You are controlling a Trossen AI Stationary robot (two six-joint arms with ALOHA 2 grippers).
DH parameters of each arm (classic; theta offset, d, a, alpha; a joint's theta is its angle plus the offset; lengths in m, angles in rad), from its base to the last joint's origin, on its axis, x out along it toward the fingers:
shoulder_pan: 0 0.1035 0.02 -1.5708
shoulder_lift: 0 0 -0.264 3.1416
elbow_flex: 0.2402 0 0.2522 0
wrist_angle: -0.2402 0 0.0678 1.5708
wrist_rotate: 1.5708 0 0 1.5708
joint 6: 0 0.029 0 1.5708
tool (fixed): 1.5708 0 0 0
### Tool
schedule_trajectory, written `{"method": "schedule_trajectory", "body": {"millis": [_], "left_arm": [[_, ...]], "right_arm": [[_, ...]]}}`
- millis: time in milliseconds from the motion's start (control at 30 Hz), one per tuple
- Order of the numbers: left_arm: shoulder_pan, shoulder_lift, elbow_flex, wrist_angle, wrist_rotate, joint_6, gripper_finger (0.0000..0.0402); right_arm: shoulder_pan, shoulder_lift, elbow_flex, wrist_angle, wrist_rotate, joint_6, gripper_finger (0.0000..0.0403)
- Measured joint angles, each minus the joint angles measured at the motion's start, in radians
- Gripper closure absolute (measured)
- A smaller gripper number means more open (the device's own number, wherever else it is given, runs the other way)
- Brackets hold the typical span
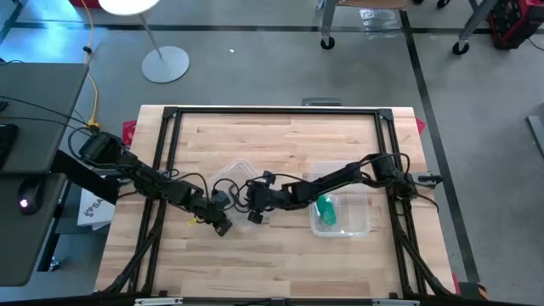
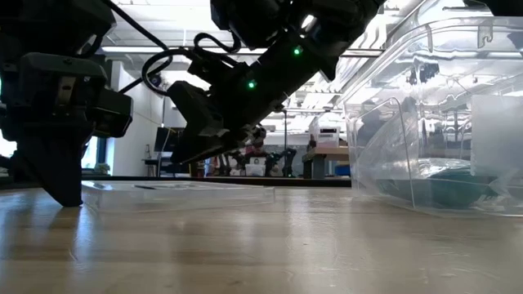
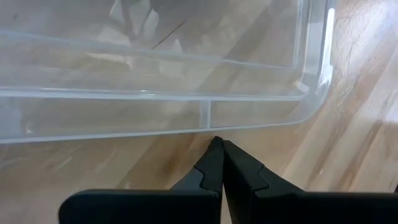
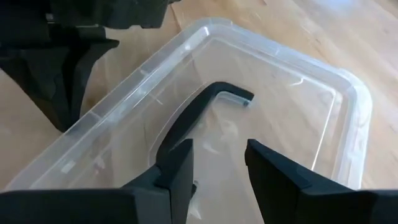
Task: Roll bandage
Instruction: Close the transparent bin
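floor (image 1: 280, 68): grey, dark tape lines | lamp base (image 1: 165, 64): round, white | desk (image 1: 34, 102): dark | ceiling lights (image 2: 196, 15): bright

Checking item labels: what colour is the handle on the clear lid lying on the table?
Black. The handle on the clear lid shows best in the right wrist view.

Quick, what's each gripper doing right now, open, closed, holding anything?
Left gripper: closed, empty, tips beside the clear lid.
Right gripper: open, empty, over the lid's black handle.

Two dark jointed arms, looping black cables, green lights, wedge-shaped black fingers (image 4: 180, 163).
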Motion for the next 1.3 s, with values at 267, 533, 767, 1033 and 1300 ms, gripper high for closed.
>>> {"method": "schedule_trajectory", "body": {"millis": [267, 533, 767, 1033, 1300], "left_arm": [[-0.004, -0.031, -0.002, -0.013, 0.017, -0.003, 0.0401], [-0.049, -0.103, -0.002, -0.184, -0.009, -0.064, 0.0401], [-0.059, -0.145, -0.003, -0.257, -0.166, -0.107, 0.0401], [-0.034, -0.153, -0.002, -0.318, -0.231, -0.107, 0.0401], [-0.035, -0.155, 0.001, -0.37, -0.237, -0.061, 0.0401]], "right_arm": [[-0.054, -0.05, 0.002, -0.022, -0.297, 0.151, 0.0263], [-0.154, -0.007, 0.0, 0.073, -0.591, 0.368, 0.0249], [-0.211, 0.017, 0.048, 0.078, -0.774, 0.379, 0.0212], [-0.217, 0.167, 0.285, -0.132, -0.798, 0.377, 0.0163], [-0.212, 0.223, 0.406, -0.332, -0.8, 0.356, 0.0162]]}}
